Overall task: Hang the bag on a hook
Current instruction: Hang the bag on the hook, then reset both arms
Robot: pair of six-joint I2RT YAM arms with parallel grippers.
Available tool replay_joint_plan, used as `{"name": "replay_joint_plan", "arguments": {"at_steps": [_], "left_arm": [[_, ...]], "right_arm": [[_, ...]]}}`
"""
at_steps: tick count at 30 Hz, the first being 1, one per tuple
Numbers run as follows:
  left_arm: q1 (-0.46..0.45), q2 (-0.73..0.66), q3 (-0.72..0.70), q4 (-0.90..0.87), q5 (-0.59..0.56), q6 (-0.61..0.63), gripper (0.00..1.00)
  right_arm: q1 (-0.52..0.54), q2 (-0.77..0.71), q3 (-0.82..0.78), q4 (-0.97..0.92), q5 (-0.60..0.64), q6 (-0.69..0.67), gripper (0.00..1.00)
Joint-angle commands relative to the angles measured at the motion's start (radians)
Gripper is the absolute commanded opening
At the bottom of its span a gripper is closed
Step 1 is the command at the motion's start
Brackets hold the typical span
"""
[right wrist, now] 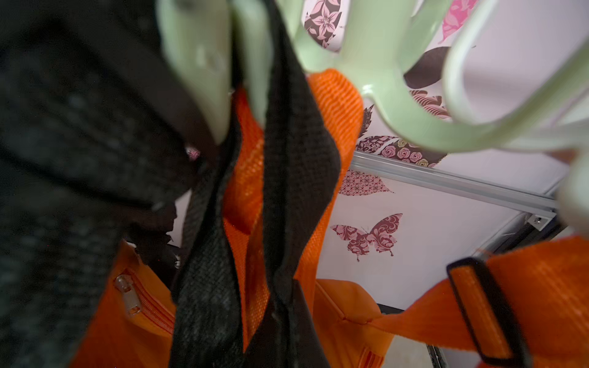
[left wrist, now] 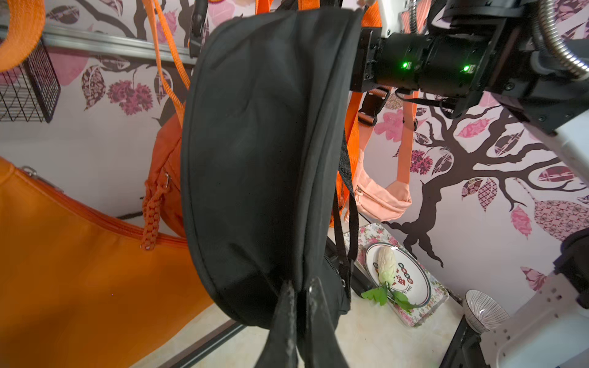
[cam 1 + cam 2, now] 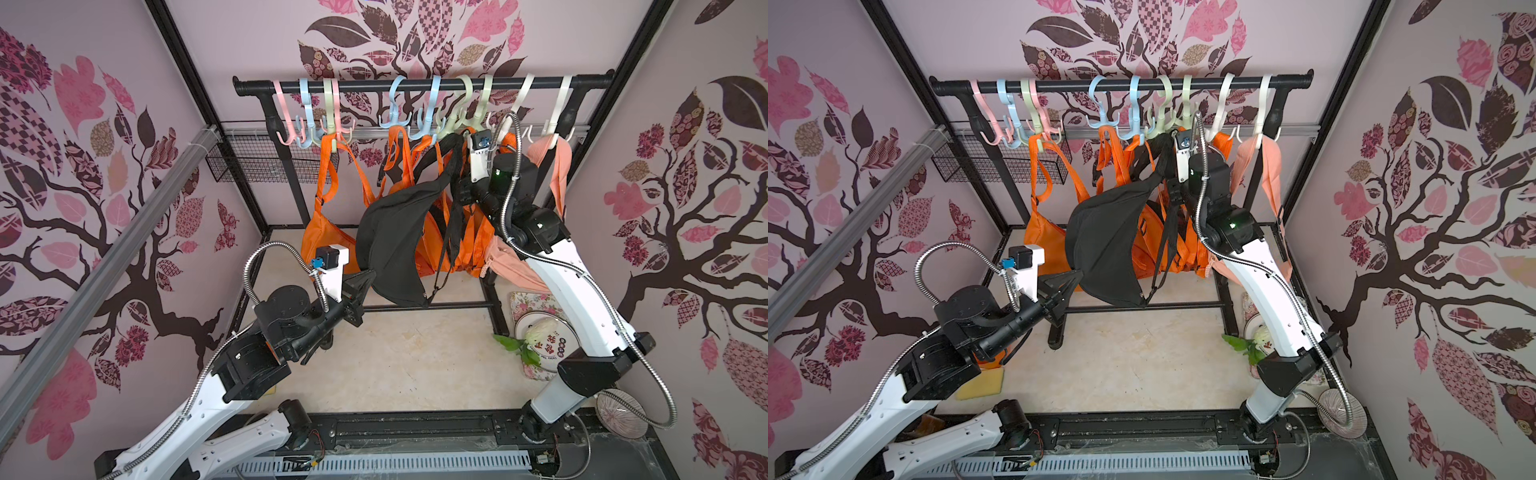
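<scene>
L gripper (image 2: 299, 288) is pinched tight on the bottom rim of the black bag (image 3: 395, 237). The bag hangs tilted in mid-air, off the floor, in front of the orange bags (image 3: 328, 245) and below the rail (image 3: 415, 83). R gripper (image 1: 283, 321) is up at the green hook (image 1: 197, 70), jaws narrow and, far as I can tell, clamped on the bag's strap (image 1: 299, 153). Here's the worry, imo: the strap sits against the prongs, but I can't tell if it's truly over one. If R lets go early, the bag drops and swings off the L pinch. L holding the rim out to the side also drags the strap sideways, which could slide it off the prong or swivel the hook on the rail. It's crowded too, w/ orange webbing in the same cluster, so a snag or a knocked neighbour is poss. In both top views you get the whole layout, but the R wrist hardware hides the strap-to-hook contact. The right wrist view shows just that contact, close but blurry. Only the left wrist view shows the rim pinch clearly, plus the peach bag (image 2: 382, 197) behind.
</scene>
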Motion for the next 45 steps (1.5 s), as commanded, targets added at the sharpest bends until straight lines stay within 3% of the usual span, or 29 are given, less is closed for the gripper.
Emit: {"name": "replay_joint_plan", "arguments": {"at_steps": [1, 4, 5, 8, 9, 10, 11, 15, 19, 20, 23, 28, 31, 33, 36, 40, 45], "left_arm": [[-0.005, -0.028, -0.042, 0.015, -0.04, -0.023, 0.19], [-0.002, -0.047, -0.057, 0.001, -0.089, -0.009, 0.55], [0.001, -0.053, -0.062, -0.01, -0.112, -0.005, 0.63], [0.02, -0.071, -0.074, -0.05, -0.174, -0.001, 0.76], [0.029, -0.081, -0.082, -0.059, -0.192, -0.002, 0.88], [0.04, -0.096, -0.095, -0.067, -0.215, 0.001, 0.92], [0.051, -0.114, -0.107, -0.074, -0.249, 0.003, 0.93], [0.078, -0.18, -0.169, -0.103, -0.483, 0.038, 0.95], [0.087, -0.25, -0.324, 0.002, -0.836, 0.166, 0.96], [0.09, -0.264, -0.373, 0.048, -0.921, 0.206, 0.97], [0.123, -0.296, -0.506, 0.19, -1.031, 0.294, 0.97], [0.203, -0.251, -0.649, 0.426, -1.041, 0.38, 0.95], [0.299, -0.14, -0.678, 0.398, -1.016, 0.236, 0.93], [0.343, -0.074, -0.716, 0.472, -0.987, 0.214, 0.92], [0.385, 0.003, -0.786, 0.617, -0.975, 0.232, 0.92], [0.42, 0.043, -0.896, 0.82, -0.936, 0.294, 0.94], [0.516, 0.111, -0.965, 0.886, -0.853, 0.233, 0.97]], "right_arm": [[-0.004, -0.061, -0.038, -0.004, -0.002, 0.016, 0.12], [-0.004, -0.083, -0.054, -0.016, -0.016, 0.025, 0.64], [-0.005, -0.093, -0.066, -0.022, -0.016, 0.031, 0.74], [-0.005, -0.154, -0.166, -0.018, 0.012, 0.056, 0.84], [-0.004, -0.187, -0.226, 0.001, 0.018, 0.068, 0.86], [-0.004, -0.235, -0.312, 0.033, 0.019, 0.083, 0.97], [-0.004, -0.286, -0.401, 0.068, 0.031, 0.105, 1.0], [-0.004, -0.509, -0.798, 0.241, 0.147, 0.244, 1.0], [-0.003, -0.733, -1.248, 0.396, 0.298, 0.36, 1.0], [-0.003, -0.776, -1.357, 0.465, 0.333, 0.345, 1.0], [-0.002, -0.844, -1.618, 0.637, 0.439, 0.318, 1.0], [-0.003, -0.837, -1.899, 0.989, 0.567, 0.238, 1.0], [-0.002, -0.769, -1.951, 1.06, 0.603, 0.221, 1.0], [-0.005, -0.716, -1.972, 1.138, 0.638, 0.203, 1.0], [-0.005, -0.683, -1.96, 1.168, 0.615, 0.185, 1.0], [-0.027, -0.624, -2.014, 1.408, 0.559, 0.099, 1.0], [-0.13, -0.567, -2.061, 1.6, 0.431, 0.144, 1.0]]}}
